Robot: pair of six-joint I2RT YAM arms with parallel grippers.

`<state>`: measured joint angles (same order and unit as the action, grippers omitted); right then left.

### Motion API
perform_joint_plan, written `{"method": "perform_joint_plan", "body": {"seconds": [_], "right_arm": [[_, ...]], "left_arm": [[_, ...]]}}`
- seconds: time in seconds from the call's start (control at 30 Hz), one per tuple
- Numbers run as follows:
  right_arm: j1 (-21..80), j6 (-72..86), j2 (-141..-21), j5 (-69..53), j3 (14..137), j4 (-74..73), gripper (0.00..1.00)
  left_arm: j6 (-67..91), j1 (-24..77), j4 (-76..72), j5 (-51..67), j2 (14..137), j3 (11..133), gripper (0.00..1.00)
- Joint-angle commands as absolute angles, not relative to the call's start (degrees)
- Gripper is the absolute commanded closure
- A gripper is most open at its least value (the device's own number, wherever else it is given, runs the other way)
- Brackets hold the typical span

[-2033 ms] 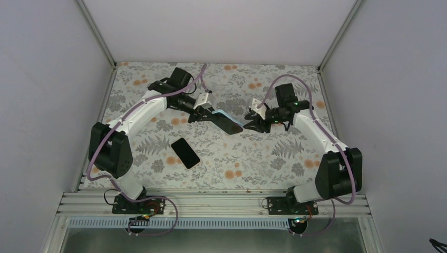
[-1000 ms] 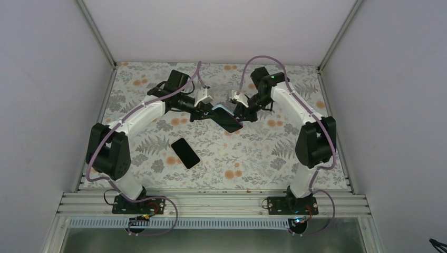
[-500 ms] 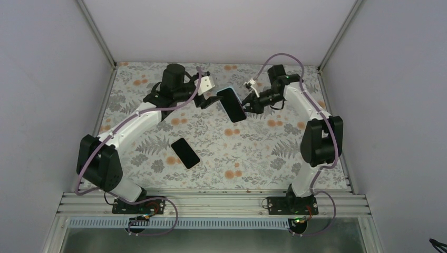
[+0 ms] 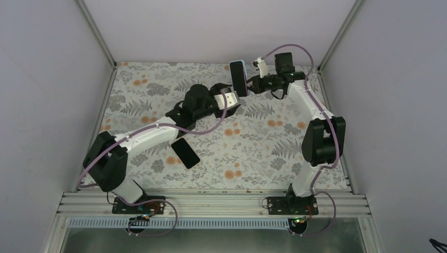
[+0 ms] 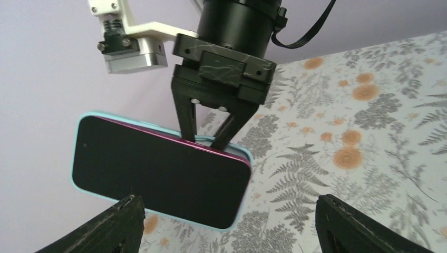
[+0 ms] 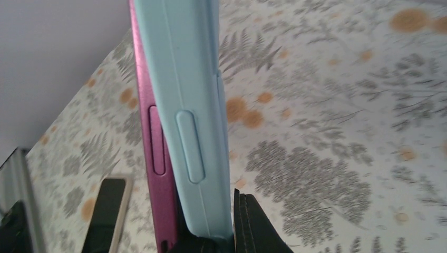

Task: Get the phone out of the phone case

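Hold right tool (image 5: 210, 141) pinched on case (image 6: 184, 105) at twelve o'clock; bring spread left tool (image 4: 231, 101) onto phone (image 6: 153, 158) (seemingly half-peeled).

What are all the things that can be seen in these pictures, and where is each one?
phone case: one, light blue, held in the air over the far side of the table.
phone: one, black screen, magenta edge, in the phone case.
second phone: one, black, flat on the table beside the left arm.
table: one, pale cover with grey ferns and orange flowers.
rail: one, silver, at the near edge.
left pincer: one, black, open, facing the phone's screen.
right pincer: one, black, shut on the phone case's long edge.
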<state>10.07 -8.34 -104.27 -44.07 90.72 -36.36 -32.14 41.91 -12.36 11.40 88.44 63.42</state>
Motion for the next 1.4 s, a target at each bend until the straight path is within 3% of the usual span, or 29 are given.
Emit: {"method": "perform_joint_plan", "body": {"seconds": [0.0, 0.83, 1.37], "right_arm": [[10.31, -0.57, -104.11, -37.46, 93.79, -27.29, 0.96], [12.92, 2.93, -100.23, -34.71, 89.43, -23.34, 0.96], [13.2, 4.11, -97.98, -36.4, 88.58, -22.79, 0.96]], "left_arm": [[-31.72, 44.29, -22.04, 1.27, 91.76, 62.83, 0.19], [-30.38, 49.41, -36.51, -16.07, 106.72, 71.54, 0.22], [-31.62, 49.09, -38.82, -18.5, 109.0, 69.7, 0.24]]}}
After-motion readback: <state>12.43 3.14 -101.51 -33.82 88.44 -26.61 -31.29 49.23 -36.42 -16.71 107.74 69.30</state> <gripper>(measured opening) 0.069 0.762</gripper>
